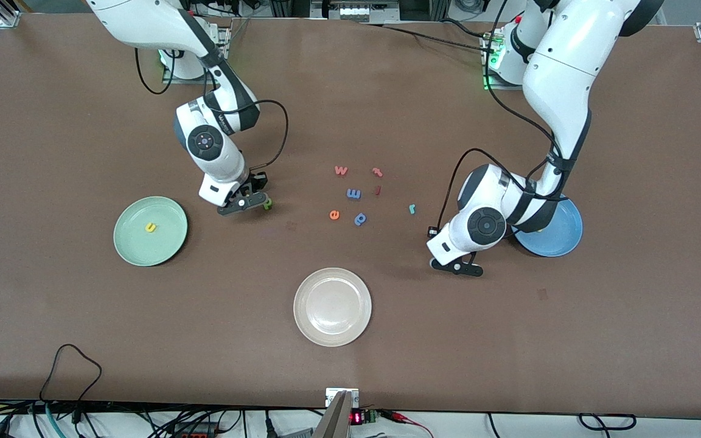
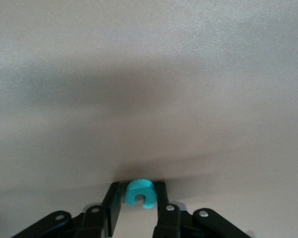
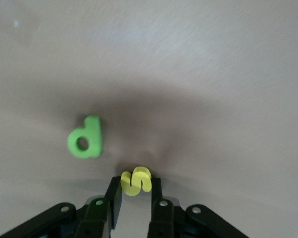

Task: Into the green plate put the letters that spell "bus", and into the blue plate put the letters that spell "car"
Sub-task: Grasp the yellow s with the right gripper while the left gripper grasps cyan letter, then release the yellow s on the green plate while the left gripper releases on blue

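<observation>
**Right gripper clamps a letter, left closes on one**

Front view: yellow "u" (image 1: 151,227) lies in the green plate (image 1: 134,249); teal "r" (image 1: 412,208) sits near the blue plate (image 1: 563,240).

Left wrist view: left gripper (image 2: 139,202) is closing on the teal "c" (image 2: 139,192).

Right wrist view: right gripper (image 3: 135,192) clamps the yellow "s" (image 3: 136,180), green letter beside it.

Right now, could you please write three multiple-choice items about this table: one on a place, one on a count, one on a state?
1. Where does the yellow "u" lie?
A. in the green plate
B. in the blue plate
C. in the off-white plate

2. How many plates stand on the table?
A. two
B. three
C. four

3. What does the right gripper hold?
A. nothing
B. the green letter
C. the yellow "s"

Key: 1 A, the front view shows it there; 2 B, green, blue, off-white; 3 C, the right wrist view shows the fingers closed on it.
</observation>
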Available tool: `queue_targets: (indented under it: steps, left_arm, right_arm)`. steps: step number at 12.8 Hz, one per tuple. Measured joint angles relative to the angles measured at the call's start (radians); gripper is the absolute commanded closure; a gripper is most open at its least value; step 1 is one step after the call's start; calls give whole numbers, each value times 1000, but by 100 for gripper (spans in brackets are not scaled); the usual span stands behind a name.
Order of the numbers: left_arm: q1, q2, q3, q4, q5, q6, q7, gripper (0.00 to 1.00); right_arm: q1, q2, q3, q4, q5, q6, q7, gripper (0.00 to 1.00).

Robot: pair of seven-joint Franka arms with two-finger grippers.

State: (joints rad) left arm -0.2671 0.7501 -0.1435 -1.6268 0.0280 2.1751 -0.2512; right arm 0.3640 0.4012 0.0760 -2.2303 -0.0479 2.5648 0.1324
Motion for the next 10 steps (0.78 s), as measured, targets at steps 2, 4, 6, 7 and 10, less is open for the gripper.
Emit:
queue_targets:
  steps: [2, 4, 6, 7, 10]
  left_arm:
    - [1, -1, 0, 0, 1, -2, 0, 82]
    - [2, -3, 0, 1, 1, -6, -1, 83]
    - [23, -22, 11, 5, 1, -60, -3, 81]
    - [60, -44, 17, 9, 1, -115, -2, 81]
    - [242, -131, 18, 4, 1, -289, 73, 81]
  right_arm:
    - [-76, -34, -14, 11, 0, -3, -65, 88]
    - [-189, -70, -23, 13, 0, -13, -149, 88]
    - [-293, -81, -25, 16, 0, -18, -222, 83]
    - [-331, -79, -26, 17, 0, -19, -240, 77]
    - [-362, -64, -28, 17, -10, -20, -249, 0]
